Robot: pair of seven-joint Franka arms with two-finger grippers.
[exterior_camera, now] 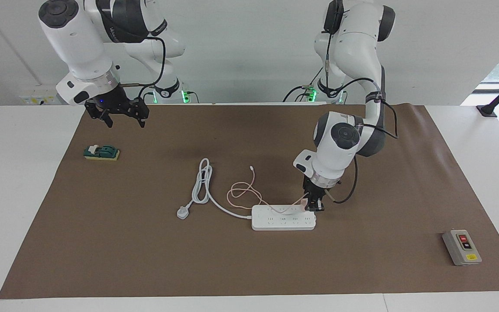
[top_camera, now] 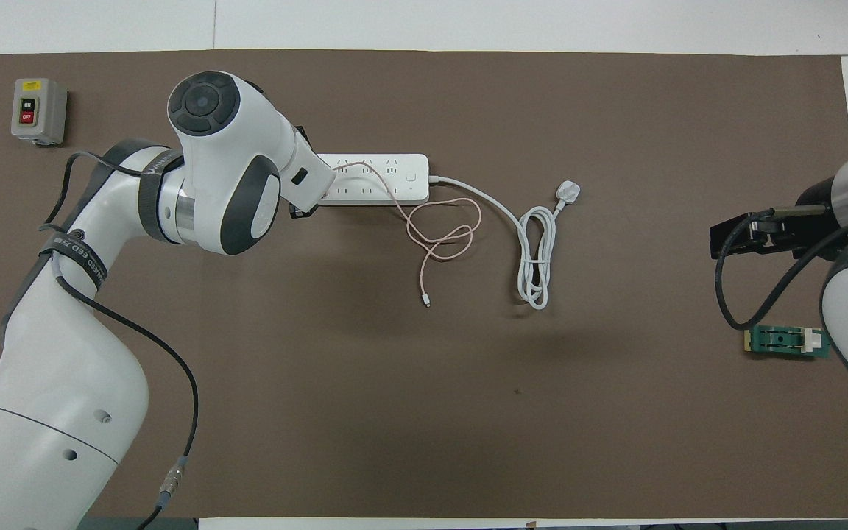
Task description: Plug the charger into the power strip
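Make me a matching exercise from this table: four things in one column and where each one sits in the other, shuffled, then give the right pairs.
Things:
1. charger
2. grey switch box
3. green block
4. three-pin plug

Places:
A. on the mat under the waiting right hand
B. on the mat at the end of the strip's thick white cord
C. in the shut left hand, at the power strip
D. at the mat's corner, left arm's end, farthest from the robots

Pairs: 1-C, 2-D, 3-A, 4-B
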